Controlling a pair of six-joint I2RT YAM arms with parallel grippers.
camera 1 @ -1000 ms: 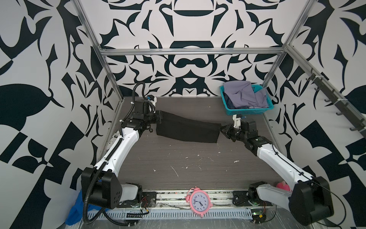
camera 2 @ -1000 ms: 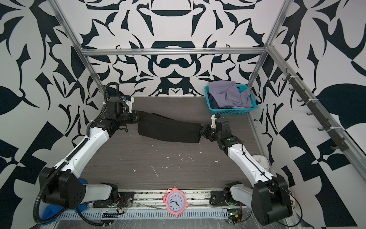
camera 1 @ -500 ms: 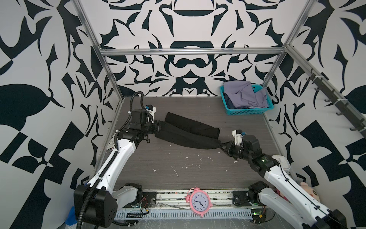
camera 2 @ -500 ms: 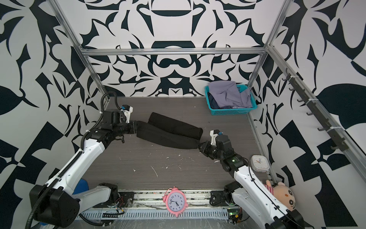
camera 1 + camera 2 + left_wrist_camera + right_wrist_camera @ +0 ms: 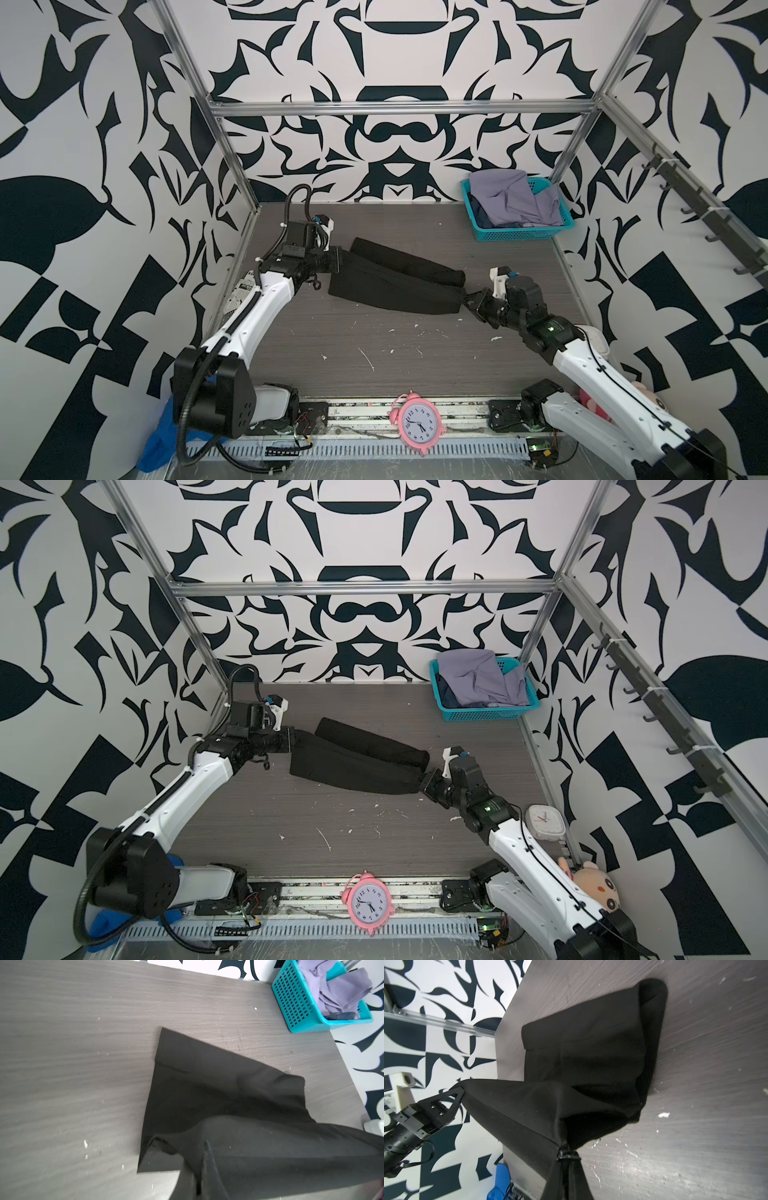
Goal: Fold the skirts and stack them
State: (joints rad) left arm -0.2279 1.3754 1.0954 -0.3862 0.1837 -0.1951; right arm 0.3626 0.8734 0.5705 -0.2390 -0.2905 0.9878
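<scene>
Away from the teal basket (image 5: 519, 237), out on the bare table (image 5: 374, 357), lay the black skirt (image 5: 395, 286), well apart from the basket and stretched into a long band. The left gripper (image 5: 337, 262) was clamped shut on the skirt's end farther from the basket, and the right gripper (image 5: 465, 299) was pinched shut on the end nearer it. Between them the held edge ran taut and lifted, while the rest of the cloth rested on the table on the basket's side of that edge, already doubled into a soft roll along its far border. Inside the basket sat the lavender-grey skirt (image 5: 511, 199), heaped on top, with a dark blue denim skirt (image 5: 478, 212) showing just beneath it.

The step in hand looked like the first lengthwise fold of the black skirt, only partly made; the other two skirts were untouched. The next move would call for both arms to travel together at matching height, keeping the edge tight so it would not sag in the middle. They would then lay the edge squarely over the resting cloth before either grip let go. Uneven travel would likely skew the fold.
</scene>
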